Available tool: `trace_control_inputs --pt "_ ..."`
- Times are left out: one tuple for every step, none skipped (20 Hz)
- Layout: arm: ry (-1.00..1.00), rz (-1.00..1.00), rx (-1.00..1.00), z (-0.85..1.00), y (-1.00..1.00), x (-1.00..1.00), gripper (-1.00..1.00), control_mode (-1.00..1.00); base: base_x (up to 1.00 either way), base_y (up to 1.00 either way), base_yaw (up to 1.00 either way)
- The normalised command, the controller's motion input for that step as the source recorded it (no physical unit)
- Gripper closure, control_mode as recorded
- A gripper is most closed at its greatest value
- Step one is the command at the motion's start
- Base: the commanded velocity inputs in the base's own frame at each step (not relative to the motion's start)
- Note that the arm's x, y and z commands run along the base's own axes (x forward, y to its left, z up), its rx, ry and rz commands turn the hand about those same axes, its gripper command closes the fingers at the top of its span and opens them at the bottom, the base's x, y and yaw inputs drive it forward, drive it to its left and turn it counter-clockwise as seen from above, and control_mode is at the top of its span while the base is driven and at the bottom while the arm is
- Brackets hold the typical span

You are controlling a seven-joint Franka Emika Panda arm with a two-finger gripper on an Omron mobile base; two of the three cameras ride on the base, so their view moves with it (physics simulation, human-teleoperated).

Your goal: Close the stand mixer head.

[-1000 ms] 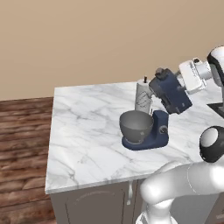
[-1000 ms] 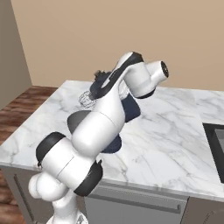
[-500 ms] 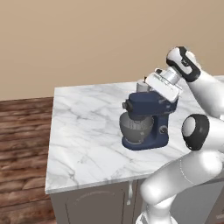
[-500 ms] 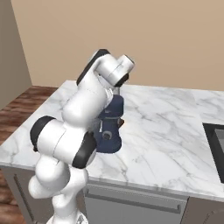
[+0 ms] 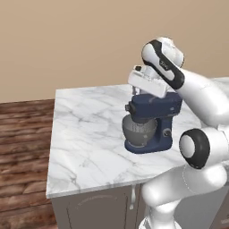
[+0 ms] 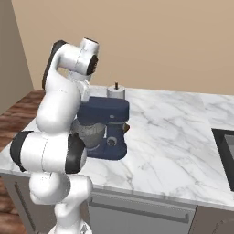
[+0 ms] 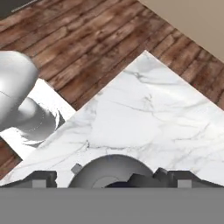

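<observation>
**Stand mixer head lowered over the bowl, gripper resting above it**

The stand mixer head point(image 5: 154, 106) is shown lying roughly level over the grey metal bowl point(image 5: 139, 130), seated on the navy base point(image 5: 154, 142) near the middle of the marble counter point(image 5: 85, 134). Its long axis is seen running horizontally along the counter; the dark knob end is pointed toward the wood floor point(image 5: 22, 147) side, away from the sink point(image 6: 226, 146) side. From this lie, the head is judged to be closed or very nearly so.

The gripper point(image 5: 146, 83) is placed directly above the head, at or just over its top surface, so the head lies straight below the jaws. Whether contact is made cannot be told. In the hand view the finger tips point(image 7: 41, 179) are seen at the lower edge, set well apart, with nothing clamped between them and the bowl rim showing beneath. A white paper towel roll point(image 6: 115, 93) is seen standing just behind the mixer. Any remaining move is judged to be a short downward press.
</observation>
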Motion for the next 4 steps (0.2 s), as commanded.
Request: trace_control_inputs --pt "-0.13 0.00 -0.18 0.29 0.17 -0.56 -1.00 -1.00 0.00 0.00 0.00" --pt "-0.13 0.00 -0.16 0.21 0.06 -0.60 -1.00 -1.00 0.00 0.00 0.00" --pt "-0.13 0.00 -0.14 0.14 0.00 -0.63 -1.00 -1.00 0.00 0.00 0.00" --pt "-0.13 0.00 -0.13 0.05 0.00 -0.65 -1.00 -1.00 0.00 0.00 0.00"
